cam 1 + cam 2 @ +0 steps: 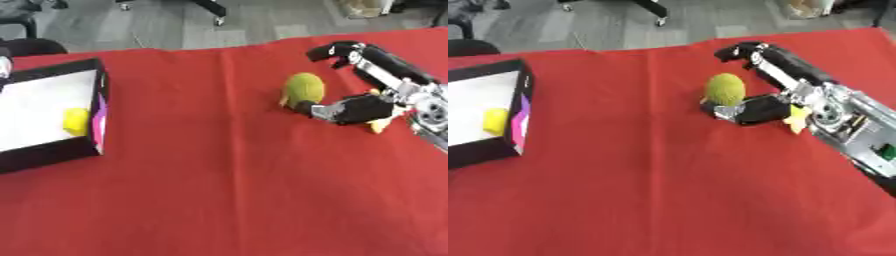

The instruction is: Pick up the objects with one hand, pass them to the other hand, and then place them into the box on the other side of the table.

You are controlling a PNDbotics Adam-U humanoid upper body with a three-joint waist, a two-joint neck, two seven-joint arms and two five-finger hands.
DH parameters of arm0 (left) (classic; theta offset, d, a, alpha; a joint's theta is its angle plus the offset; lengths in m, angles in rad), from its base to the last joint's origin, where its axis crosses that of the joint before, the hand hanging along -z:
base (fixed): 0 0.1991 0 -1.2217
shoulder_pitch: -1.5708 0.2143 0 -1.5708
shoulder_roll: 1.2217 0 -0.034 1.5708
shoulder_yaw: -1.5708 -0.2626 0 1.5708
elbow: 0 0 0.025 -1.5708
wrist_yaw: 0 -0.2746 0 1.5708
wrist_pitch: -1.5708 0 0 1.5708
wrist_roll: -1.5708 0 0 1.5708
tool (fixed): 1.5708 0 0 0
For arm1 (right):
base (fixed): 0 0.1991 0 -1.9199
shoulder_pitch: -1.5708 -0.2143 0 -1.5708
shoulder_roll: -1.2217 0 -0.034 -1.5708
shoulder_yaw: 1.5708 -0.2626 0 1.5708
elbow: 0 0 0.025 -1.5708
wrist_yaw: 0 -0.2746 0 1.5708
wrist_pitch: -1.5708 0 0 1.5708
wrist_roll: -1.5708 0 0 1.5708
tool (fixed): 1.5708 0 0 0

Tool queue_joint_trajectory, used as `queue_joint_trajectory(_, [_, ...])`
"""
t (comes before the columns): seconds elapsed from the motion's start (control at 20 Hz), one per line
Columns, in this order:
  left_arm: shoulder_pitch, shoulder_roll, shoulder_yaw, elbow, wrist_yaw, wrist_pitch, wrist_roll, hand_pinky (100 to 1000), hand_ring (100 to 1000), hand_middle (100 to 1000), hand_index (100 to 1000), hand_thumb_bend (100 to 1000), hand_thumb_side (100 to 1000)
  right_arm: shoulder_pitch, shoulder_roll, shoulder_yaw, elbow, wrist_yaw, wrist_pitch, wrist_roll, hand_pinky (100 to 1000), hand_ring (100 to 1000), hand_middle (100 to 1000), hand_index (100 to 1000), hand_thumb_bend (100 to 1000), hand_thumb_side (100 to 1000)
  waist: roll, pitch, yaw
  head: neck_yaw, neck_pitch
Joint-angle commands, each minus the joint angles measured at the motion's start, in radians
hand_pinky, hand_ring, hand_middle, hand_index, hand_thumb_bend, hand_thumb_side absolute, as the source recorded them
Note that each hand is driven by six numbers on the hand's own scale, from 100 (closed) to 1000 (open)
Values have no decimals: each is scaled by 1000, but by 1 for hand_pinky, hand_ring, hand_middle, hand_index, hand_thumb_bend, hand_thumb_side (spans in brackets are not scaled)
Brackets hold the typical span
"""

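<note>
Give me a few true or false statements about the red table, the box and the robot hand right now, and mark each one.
1. The black-walled, white-floored box sits on the table's left side. True.
2. That box is empty. False: a small yellow object lies inside.
3. The robot's right hand is beside the round yellow-green fruit-like object, fingers spread well above it. True.
4. The fruit-like object is already in the box. False: it rests on the red tablecloth on the right.
5. The left hand holds the fruit. False: no left hand shows.

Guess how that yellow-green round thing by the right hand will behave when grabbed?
The yellow-green object looks rounded, so it may roll on the red cloth. Its surface seems rough, probably not slippery. The right hand is open well above it, not yet closed.
</note>
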State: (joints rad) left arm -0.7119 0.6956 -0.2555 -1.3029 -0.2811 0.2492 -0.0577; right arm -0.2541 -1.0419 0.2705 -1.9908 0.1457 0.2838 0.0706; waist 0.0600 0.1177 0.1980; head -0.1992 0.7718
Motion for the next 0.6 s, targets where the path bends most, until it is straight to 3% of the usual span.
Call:
queue_joint_trajectory(0.05, [-8,45,24,-26,18,9,10,824,701,656,776,100,487,23,-88,-80,-9,-30,38,12,841,916,846,893,490,490,-15,6,-1,-7,-2])
queue_joint_trajectory(0.35, [2,49,31,-50,43,19,23,825,699,654,775,100,497,104,-170,-158,-9,-39,121,81,889,938,883,909,529,478,-11,16,-1,-11,-8])
queue_joint_trajectory(0.45, [5,52,31,-58,48,22,26,825,700,655,775,100,497,125,-186,-182,-9,-42,140,113,893,942,887,914,476,457,-8,19,-1,-12,-13])
queue_joint_trajectory(0.5, [7,53,32,-61,49,24,27,825,700,654,775,100,498,131,-193,-192,-9,-45,145,127,896,944,890,916,549,438,-7,20,-1,-13,-16])
queue_joint_trajectory(0.6, [11,55,32,-63,50,28,28,825,701,654,775,100,499,143,-210,-213,-9,-51,151,155,904,947,895,919,569,404,-5,23,-3,-14,-22])
